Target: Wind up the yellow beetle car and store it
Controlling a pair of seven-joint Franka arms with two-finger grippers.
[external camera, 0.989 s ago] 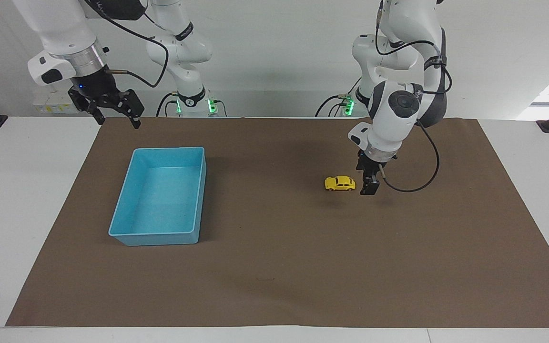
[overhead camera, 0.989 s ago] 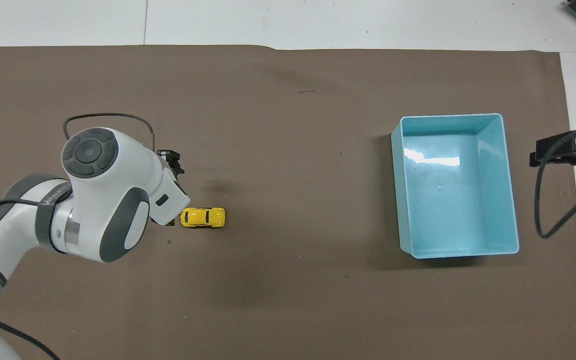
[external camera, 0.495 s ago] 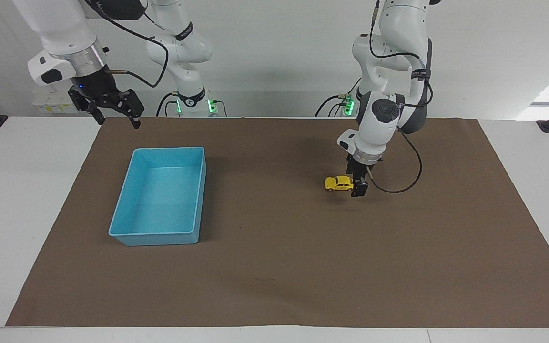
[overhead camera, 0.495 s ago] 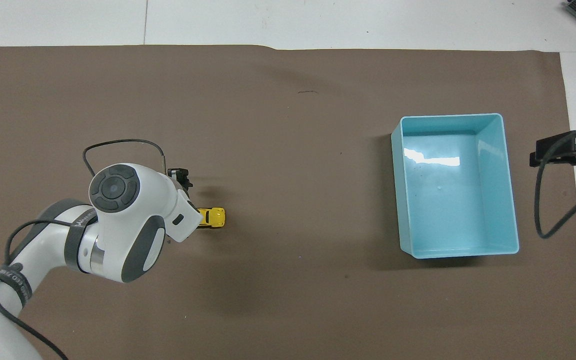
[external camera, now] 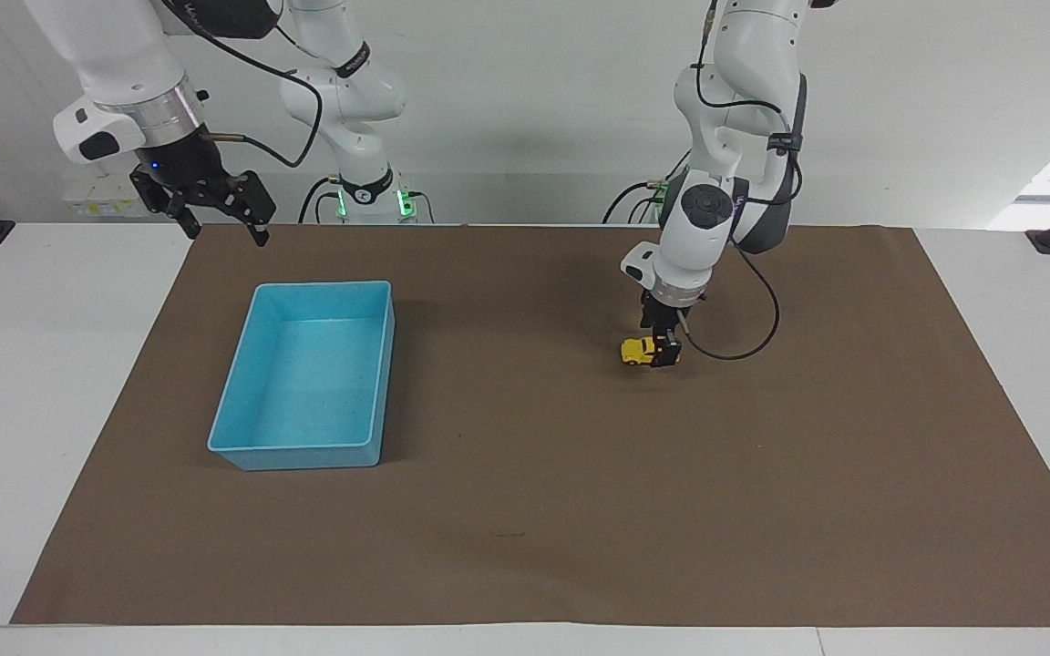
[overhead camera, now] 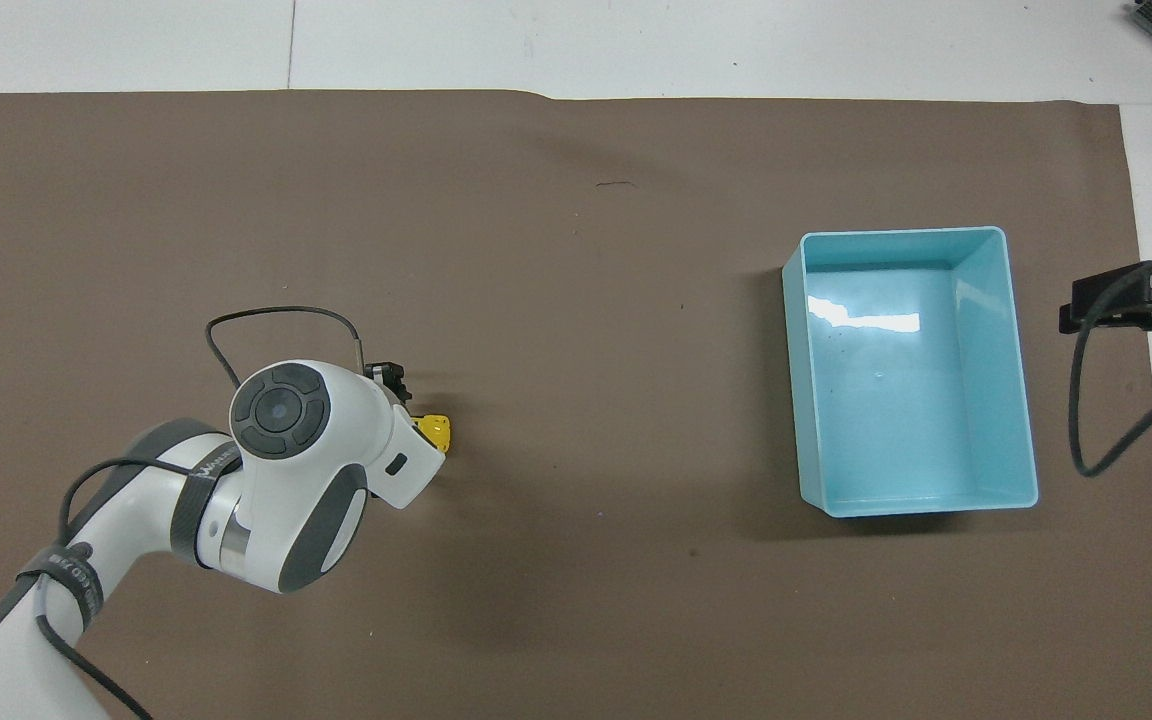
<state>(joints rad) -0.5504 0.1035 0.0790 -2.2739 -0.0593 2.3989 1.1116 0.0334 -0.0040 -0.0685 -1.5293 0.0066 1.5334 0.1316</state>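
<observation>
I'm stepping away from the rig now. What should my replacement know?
Left gripper: down over the yellow beetle car on the brown mat, fingers either side; whether it grips yet is unclear.
Right gripper: open, waiting in the air above the table edge, near the blue bin.
Done: reach to the car.
Left: grasp, wind up, store in the empty bin.

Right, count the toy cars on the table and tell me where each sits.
1. The tiny yellow beetle-shaped toy car sits on the brown paper mat toward the left arm's end, partly covered by the left hand. The light blue plastic bin holds none.
</observation>
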